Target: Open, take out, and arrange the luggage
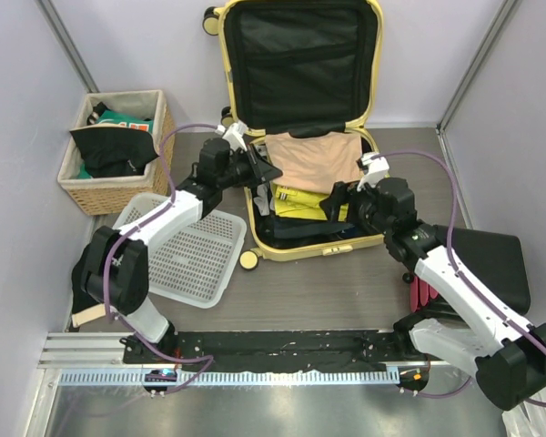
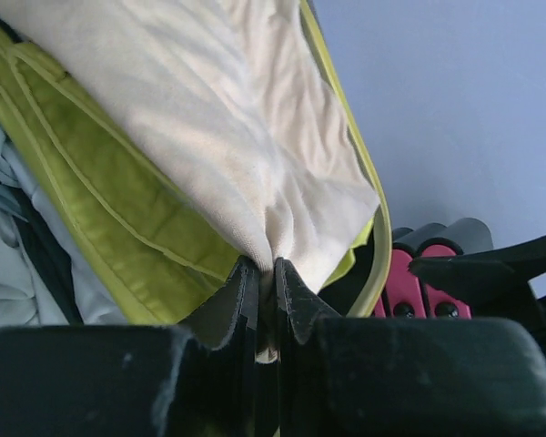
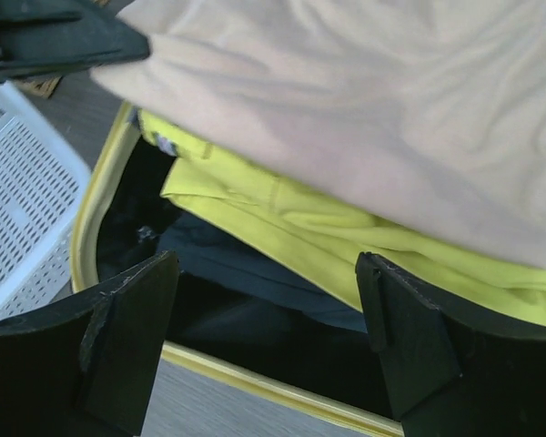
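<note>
luggage point(image 1: 300, 68): open at the far middle of the table point(image 1: 328, 291), lid upright against the back wall with black lining facing forward, lower shell flat on the table and full of clothing.

left gripper point(image 2: 266, 273): reaching in over the shell's left rim, pads pressed together on a pinched fold at the edge of the beige cloth point(image 2: 218, 118). cloth bunched into creases right at the pinch, spread wide beyond it.

beige cloth: topmost in the shell, toward the hinge side, overlapping the yellow-green garment point(image 3: 282, 214) beneath it.

right gripper point(image 3: 266, 273): above the shell's near right part, fingers wide apart, nothing between them, touching nothing. directly under the gap: yellow-green garment, a dark garment point(image 3: 237, 273) lower down, the shell's pale-yellow near rim at the bottom of the wrist view.

white perforated tray point(image 1: 187, 250): flat on the table just left of the shell, near the left arm.

wicker basket point(image 1: 109, 196): far left corner, holding black and green fabric.

black case point(image 1: 491, 264): right of the luggage, partly under the right arm, red edge showing at its left side.
</note>
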